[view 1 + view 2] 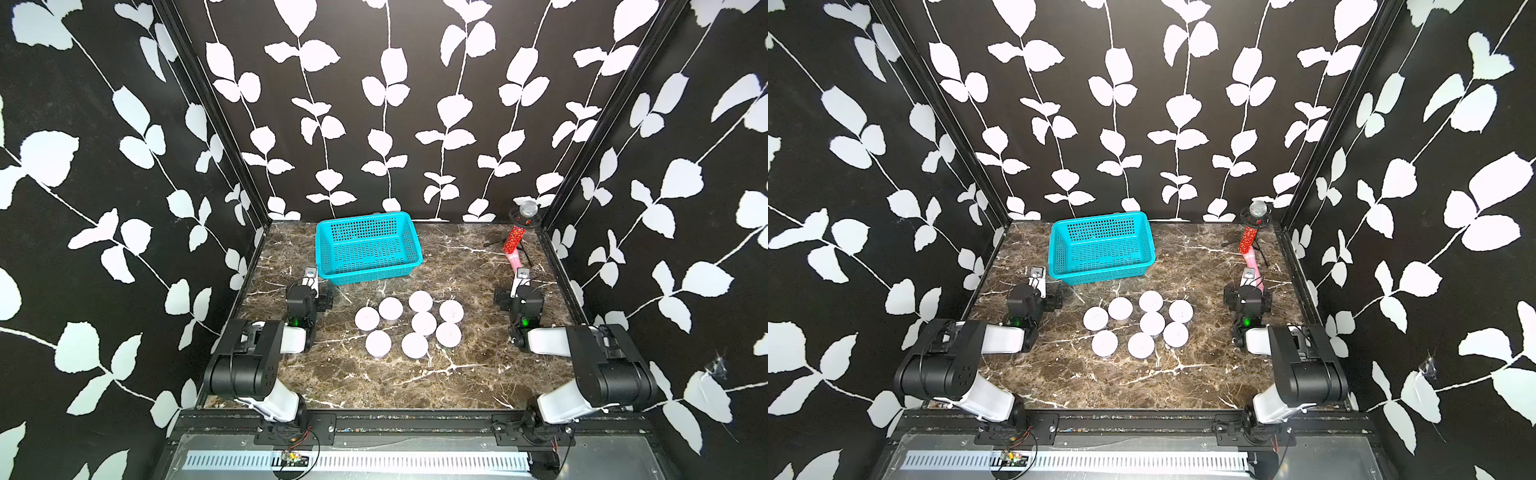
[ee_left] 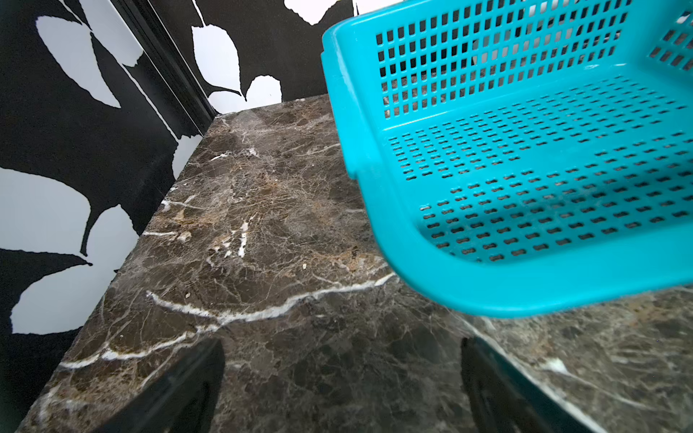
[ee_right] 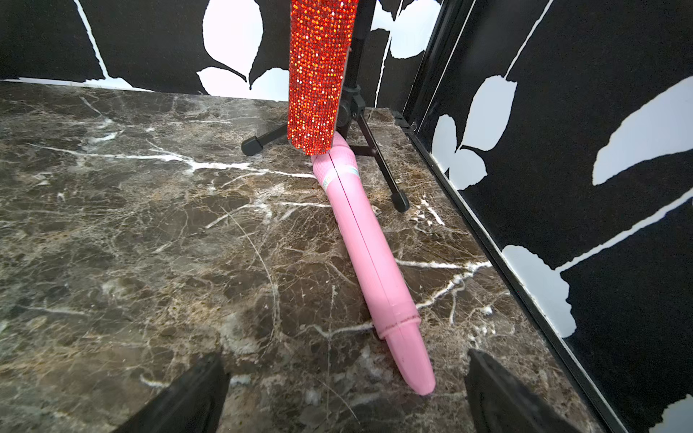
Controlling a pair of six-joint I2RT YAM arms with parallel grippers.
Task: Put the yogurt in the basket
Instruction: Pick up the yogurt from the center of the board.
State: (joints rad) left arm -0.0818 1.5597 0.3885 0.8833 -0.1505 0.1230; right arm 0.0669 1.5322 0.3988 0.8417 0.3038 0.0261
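Several yogurt cups with flat white lids stand clustered on the marble table's middle, seen in both top views. Behind them sits the turquoise basket, with nothing in it. My left gripper is open over bare marble at the basket's near-left corner, with one finger close under the rim. My right gripper is open at the right side, far from the cups. Neither holds anything.
A pink wand-like object lies on the table with its tip between my right gripper's spread fingers, not gripped. A red sequined microphone stands on a black tripod at the back right corner. Black leaf-patterned walls close three sides.
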